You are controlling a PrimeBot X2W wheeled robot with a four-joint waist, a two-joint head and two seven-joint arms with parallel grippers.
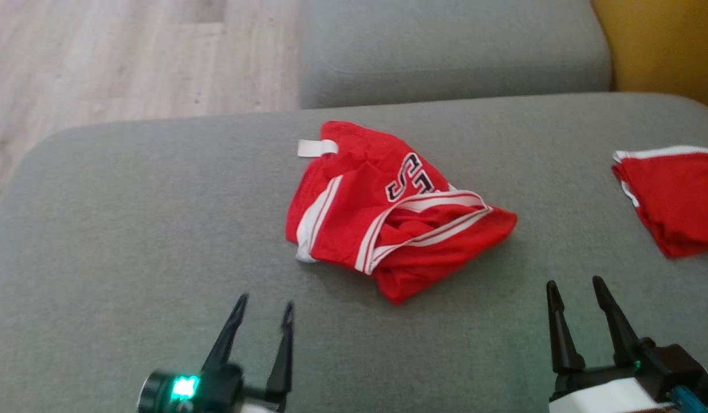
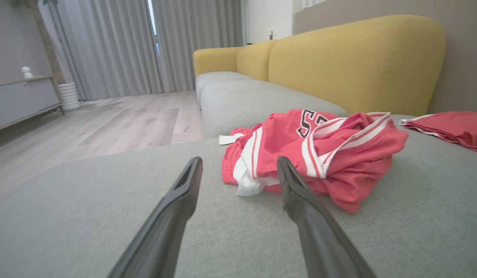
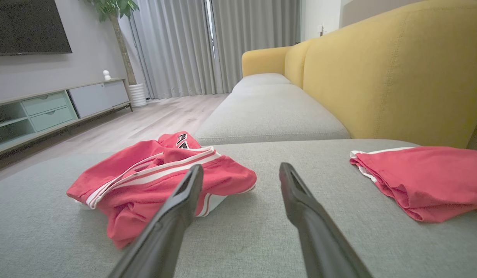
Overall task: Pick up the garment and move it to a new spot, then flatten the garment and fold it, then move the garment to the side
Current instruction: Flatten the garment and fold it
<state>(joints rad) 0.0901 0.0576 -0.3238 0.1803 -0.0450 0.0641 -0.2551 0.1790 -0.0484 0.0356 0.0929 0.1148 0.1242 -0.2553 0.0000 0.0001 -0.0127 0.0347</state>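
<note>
The garment (image 1: pixel 388 212), a red jersey with white stripes and black-and-white lettering (image 1: pixel 408 180), lies crumpled in a loose heap on the middle of the grey seat cushion (image 1: pixel 130 229). Its folds are bunched over one another, and a white tab (image 1: pixel 316 147) sticks out on the side towards the cushion's far edge.

The left gripper (image 1: pixel 266 301) hovers over the cushion's near edge on the left. Its two dark fingers are spread wide with nothing between them, and they point at the heap without touching it. The right gripper (image 1: pixel 575 281) hovers over the cushion's near edge on the right, its fingers just as wide apart and empty. In its wrist view they frame the heap's right end and cushion fabric.

A second red piece of clothing (image 1: pixel 675 195) with white trim lies folded flat at the cushion's right edge, well apart from the heap. Beyond the cushion's far edge sits another grey cushion (image 1: pixel 445 46). A yellow backrest (image 2: pixel 358 61) rises along the cushion's right side, and pale wood floor (image 1: pixel 130 51) lies past the cushion's far-left corner
</note>
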